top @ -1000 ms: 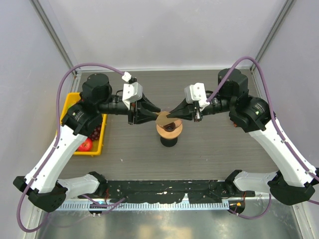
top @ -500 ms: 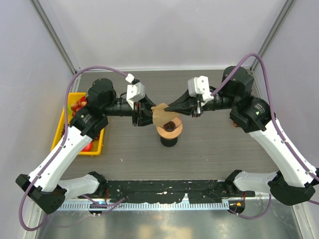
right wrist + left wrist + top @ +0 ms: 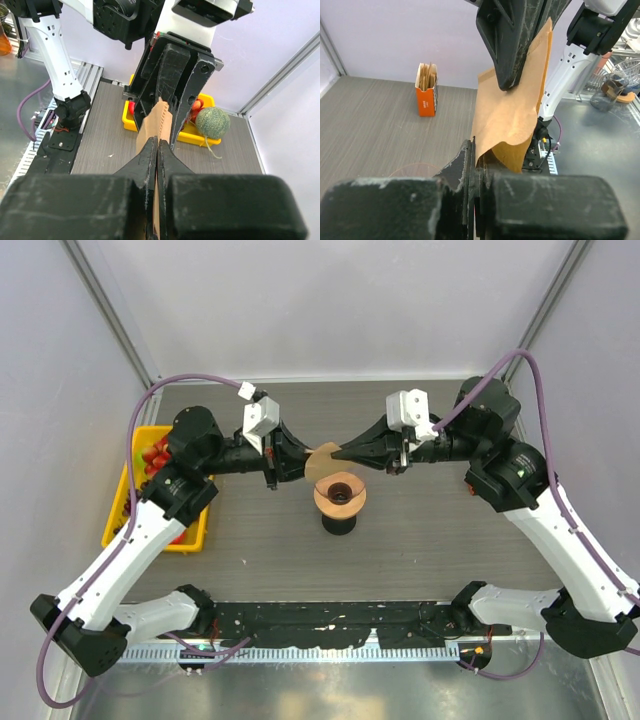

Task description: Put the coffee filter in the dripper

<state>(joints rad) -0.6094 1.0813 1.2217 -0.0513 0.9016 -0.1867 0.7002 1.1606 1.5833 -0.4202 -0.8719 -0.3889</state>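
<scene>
The coffee filter (image 3: pixel 322 460), a tan paper piece, hangs in the air between both grippers, just behind and above the dripper (image 3: pixel 340 496), an orange funnel on a black stand. My left gripper (image 3: pixel 300 462) is shut on the filter's left edge, and my right gripper (image 3: pixel 338 453) is shut on its right edge. In the left wrist view the filter (image 3: pixel 512 115) rises from my left gripper (image 3: pixel 479 160), with the right gripper's fingers (image 3: pixel 515 45) pinching its top. In the right wrist view the filter (image 3: pixel 157 122) stands edge-on between my right gripper (image 3: pixel 158 146) and the left gripper's fingers (image 3: pixel 170 80).
A yellow bin (image 3: pixel 117 515) with red fruit stands at the left table edge, under the left arm. It also shows in the right wrist view (image 3: pixel 200 134), with a green melon (image 3: pixel 212 122) beside it. An orange box of filters (image 3: pixel 426 90) stands by the wall.
The right gripper has risen a little with the filter. The filter spread wide half a second ago and now looks narrower. The left arm has hardly shifted.
</scene>
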